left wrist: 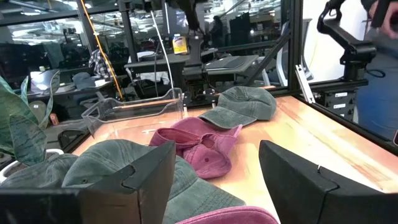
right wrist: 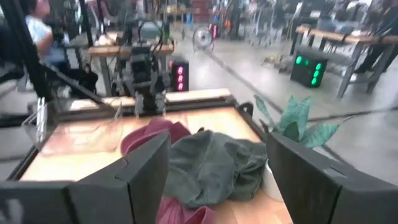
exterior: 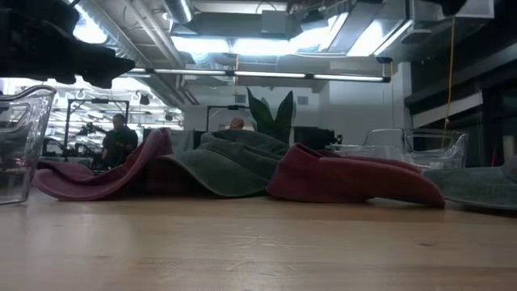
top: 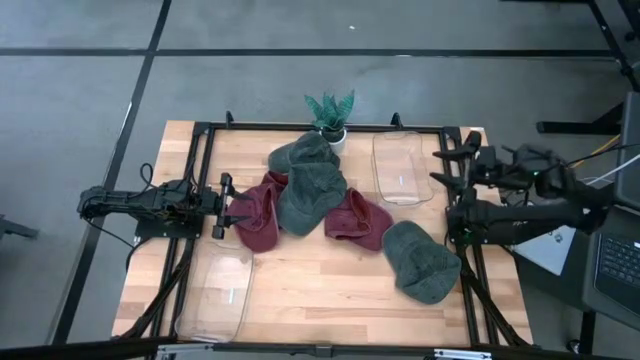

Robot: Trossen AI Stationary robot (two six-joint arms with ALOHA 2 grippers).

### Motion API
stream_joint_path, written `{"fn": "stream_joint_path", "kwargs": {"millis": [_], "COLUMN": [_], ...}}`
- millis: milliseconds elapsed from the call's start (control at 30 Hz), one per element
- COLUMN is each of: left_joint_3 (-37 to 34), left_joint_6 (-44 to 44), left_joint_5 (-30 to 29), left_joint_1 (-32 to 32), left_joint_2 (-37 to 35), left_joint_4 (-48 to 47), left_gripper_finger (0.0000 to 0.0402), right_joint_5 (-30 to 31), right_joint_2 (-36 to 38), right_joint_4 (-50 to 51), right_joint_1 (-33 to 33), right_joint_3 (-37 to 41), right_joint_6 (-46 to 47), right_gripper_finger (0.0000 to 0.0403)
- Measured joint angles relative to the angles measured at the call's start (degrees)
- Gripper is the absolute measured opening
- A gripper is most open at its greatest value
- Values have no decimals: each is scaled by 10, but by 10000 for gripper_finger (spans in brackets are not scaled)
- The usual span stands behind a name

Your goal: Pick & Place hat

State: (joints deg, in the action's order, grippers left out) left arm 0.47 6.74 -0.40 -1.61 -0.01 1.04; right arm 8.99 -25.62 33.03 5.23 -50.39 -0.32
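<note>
— Hats of soft fabric are heaped mid-table: a green cap (top: 311, 190) is laid over a maroon cap (top: 257, 215), a second maroon cap (top: 357, 219) is just right of them, and another green cap (top: 420, 261) is set apart, near right.

— And the grippers?

— The left gripper (top: 222, 207) is held released, just beside the first maroon cap. The right gripper (top: 452, 190) is moving, spread, at the right edge, by a clear plastic bin (top: 402, 167).
</note>
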Motion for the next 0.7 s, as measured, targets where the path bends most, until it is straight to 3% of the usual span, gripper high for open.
{"fn": "stream_joint_path", "kwargs": {"millis": [300,700], "left_joint_3": [0,0], "left_joint_6": [0,0], "left_joint_5": [0,0], "left_joint_1": [0,0], "left_joint_2": [0,0], "left_joint_4": [0,0], "left_gripper_finger": [229,230], "right_joint_5": [0,-2], "right_joint_2": [-183,-328], "right_joint_4": [37,42], "right_joint_1": [-57,-152], "right_joint_3": [-127,-141], "right_joint_6": [0,3], "right_gripper_finger": [264,264]}}
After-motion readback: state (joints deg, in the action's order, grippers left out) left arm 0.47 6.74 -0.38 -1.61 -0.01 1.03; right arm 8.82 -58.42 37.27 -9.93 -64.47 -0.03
